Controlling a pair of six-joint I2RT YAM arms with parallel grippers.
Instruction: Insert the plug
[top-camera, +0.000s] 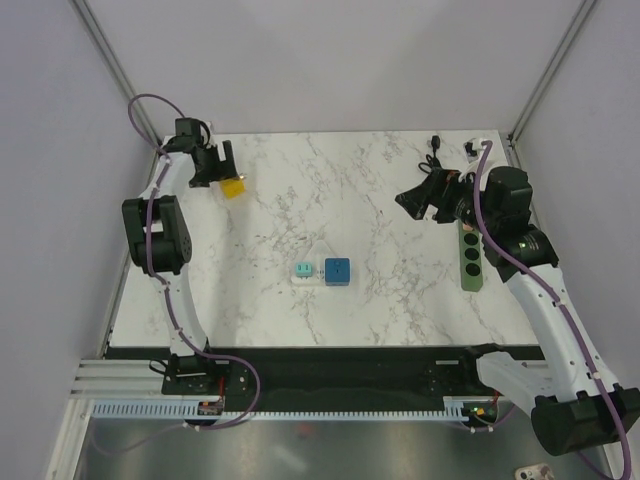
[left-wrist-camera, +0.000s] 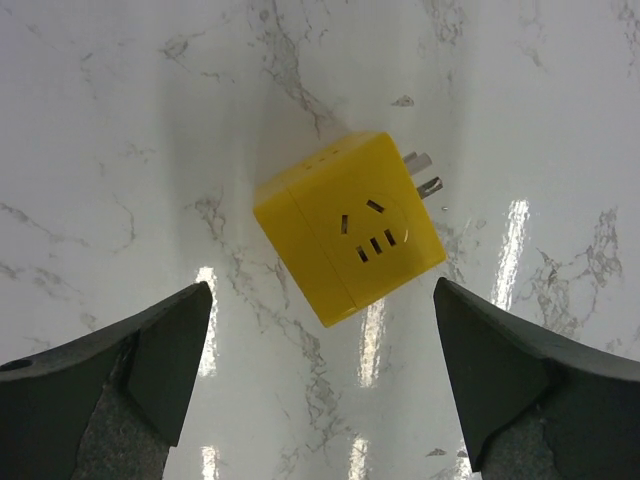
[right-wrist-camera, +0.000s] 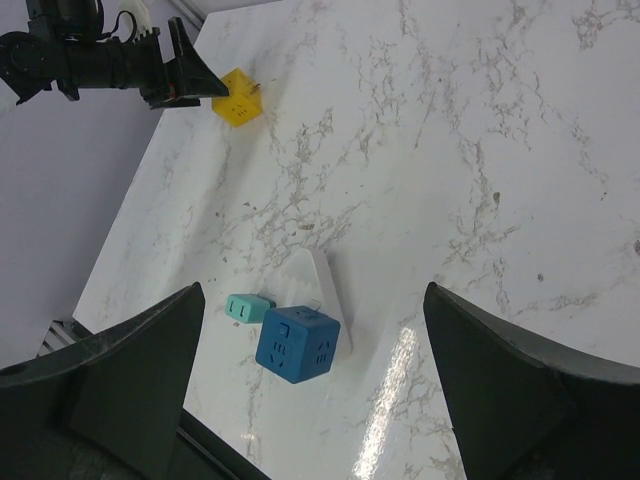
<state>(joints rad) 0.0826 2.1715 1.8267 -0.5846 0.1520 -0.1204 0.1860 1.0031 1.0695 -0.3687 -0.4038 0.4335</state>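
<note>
Left wrist shows yellow plug, 2 prongs; top external, seemingly socket strip; left gripper, right gripper wide open, empty.

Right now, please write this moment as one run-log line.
left gripper: open, over yellow plug cube, apart | right gripper: open, empty, near green power strip | plug: on table, not inserted

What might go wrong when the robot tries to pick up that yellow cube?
The yellow cube lies skewed ahead of the open left fingers, so it may twist or slip when they close. Its metal prongs stick out to one side, so a finger might catch them.
</note>
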